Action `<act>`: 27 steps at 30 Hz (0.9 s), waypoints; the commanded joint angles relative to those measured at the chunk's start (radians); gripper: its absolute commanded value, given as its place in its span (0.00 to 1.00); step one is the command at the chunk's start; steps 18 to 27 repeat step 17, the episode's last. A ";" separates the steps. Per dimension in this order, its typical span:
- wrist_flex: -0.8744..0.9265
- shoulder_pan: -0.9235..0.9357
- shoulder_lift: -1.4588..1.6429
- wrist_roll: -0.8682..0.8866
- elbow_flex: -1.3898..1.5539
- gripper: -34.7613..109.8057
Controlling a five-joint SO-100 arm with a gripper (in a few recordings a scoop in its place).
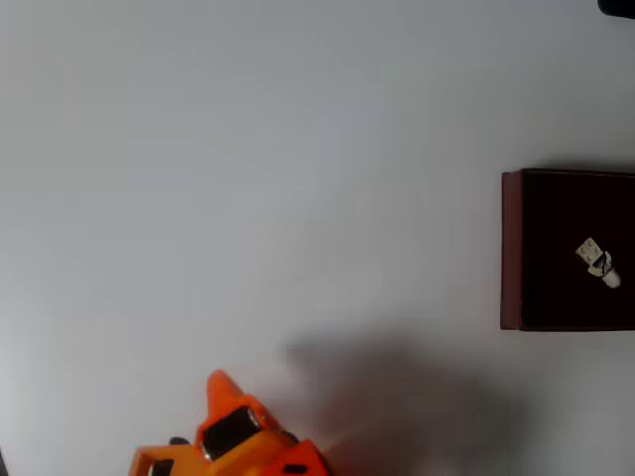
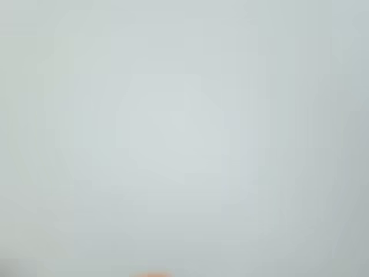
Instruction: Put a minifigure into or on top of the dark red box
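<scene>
In the overhead view the dark red box (image 1: 511,248) stands at the right edge, its maroon left wall visible and its interior almost black. The tiny white minifigure (image 1: 598,264) lies tilted inside the box, on the dark floor. My orange gripper (image 1: 218,383) is at the bottom left, far from the box, and its fingers come together in a single pointed tip with nothing in it. In the wrist view a thin orange sliver of a fingertip (image 2: 153,275) shows at the bottom edge over the plain white table.
The white table (image 1: 248,178) stretches bare between my arm and the box. A soft shadow (image 1: 397,397) lies on it to the right of the arm. A small dark object (image 1: 617,6) sits in the top right corner.
</scene>
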 commanded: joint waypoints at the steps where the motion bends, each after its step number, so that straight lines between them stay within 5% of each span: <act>1: 0.023 -0.051 0.040 -0.003 0.032 0.24; 27: -0.003 -0.051 0.040 0.002 0.114 0.24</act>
